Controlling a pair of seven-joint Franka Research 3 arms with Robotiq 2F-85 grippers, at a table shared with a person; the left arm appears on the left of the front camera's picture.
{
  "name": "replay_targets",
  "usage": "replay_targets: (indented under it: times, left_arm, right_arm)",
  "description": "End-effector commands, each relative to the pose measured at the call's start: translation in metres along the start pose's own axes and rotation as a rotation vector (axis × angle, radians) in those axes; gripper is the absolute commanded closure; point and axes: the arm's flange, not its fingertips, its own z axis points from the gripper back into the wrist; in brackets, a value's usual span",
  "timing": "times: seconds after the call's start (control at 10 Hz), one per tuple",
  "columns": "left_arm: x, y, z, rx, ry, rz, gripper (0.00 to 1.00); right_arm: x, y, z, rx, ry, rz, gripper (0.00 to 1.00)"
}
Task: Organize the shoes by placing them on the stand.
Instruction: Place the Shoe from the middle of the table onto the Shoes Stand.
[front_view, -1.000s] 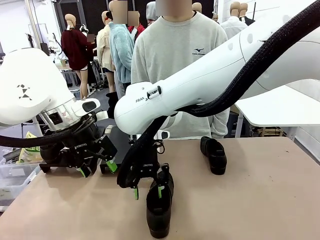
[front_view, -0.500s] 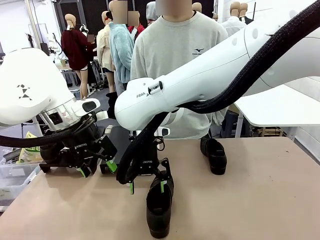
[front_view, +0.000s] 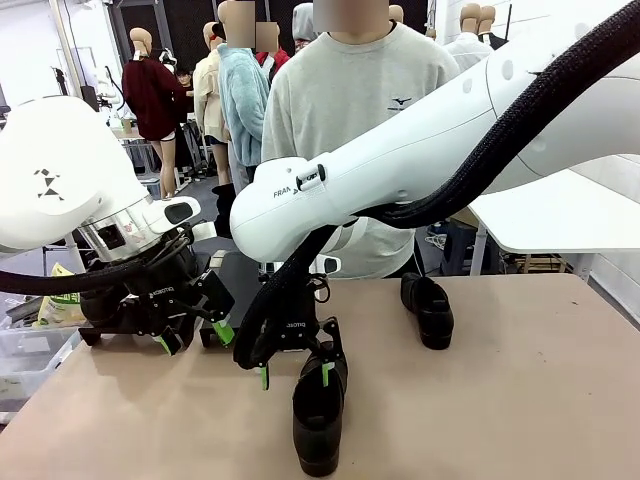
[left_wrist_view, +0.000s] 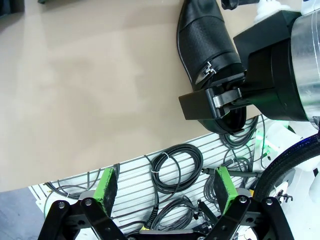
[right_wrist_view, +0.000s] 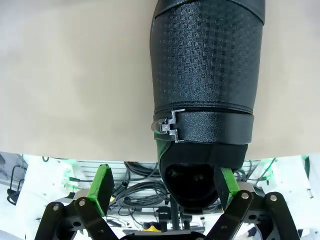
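Note:
One black shoe (front_view: 319, 415) stands on its sole on the table (front_view: 520, 400), toe away from me. My right gripper (front_view: 293, 374) hangs open at its heel end. In the right wrist view the shoe (right_wrist_view: 207, 75) has its ankle opening between the green pads (right_wrist_view: 102, 187), close to the right pad and apart from the left one. A second shoe (front_view: 428, 310) rests farther back on the right, in front of the person. My left gripper (front_view: 192, 337) is open and empty at the table's left. A black frame (front_view: 90, 336) low behind it may be the stand, mostly hidden.
A person in a grey sweatshirt (front_view: 350, 100) stands at the far side. In the left wrist view, my left gripper (left_wrist_view: 165, 185) hovers over the near table edge above coiled cables (left_wrist_view: 177, 162), with the shoe (left_wrist_view: 205, 45) beyond. A white table (front_view: 560, 215) stands at the back right.
My right gripper's fingers have spread wider around the shoe's heel end and risen slightly. The shoe has stayed on the table. The left arm has not moved.

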Motion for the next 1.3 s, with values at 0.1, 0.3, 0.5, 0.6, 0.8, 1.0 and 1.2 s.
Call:
replay_targets:
  times: [0.1,0.3,0.5,0.6,0.8,1.0,1.2]
  left_arm:
    - [0.000,0.001,0.000,-0.020,0.007,-0.003,0.00]
    - [0.000,0.001,0.000,-0.020,0.007,-0.003,0.00]
    - [0.000,0.001,0.000,-0.020,0.007,-0.003,0.00]
    - [0.000,0.001,0.000,-0.020,0.007,-0.003,0.00]
    - [0.000,0.001,0.000,-0.020,0.007,-0.003,0.00]
    - [0.000,0.001,0.000,-0.020,0.007,-0.003,0.00]
    - [0.000,0.001,0.000,-0.020,0.007,-0.003,0.00]
  right_arm:
    - [0.000,0.000,-0.001,-0.008,-0.003,-0.003,0.00]
    - [-0.010,-0.001,0.023,-0.024,-0.061,0.039,0.00]
    - [-0.029,-0.014,0.060,-0.062,-0.155,0.081,0.00]
    - [-0.034,-0.027,0.075,-0.043,-0.161,0.088,0.00]
    - [-0.039,-0.066,0.097,-0.066,-0.150,0.087,0.00]
    - [-0.032,-0.128,0.101,-0.140,-0.093,0.094,0.00]
    - [-0.029,-0.185,0.091,-0.121,-0.041,0.104,0.00]
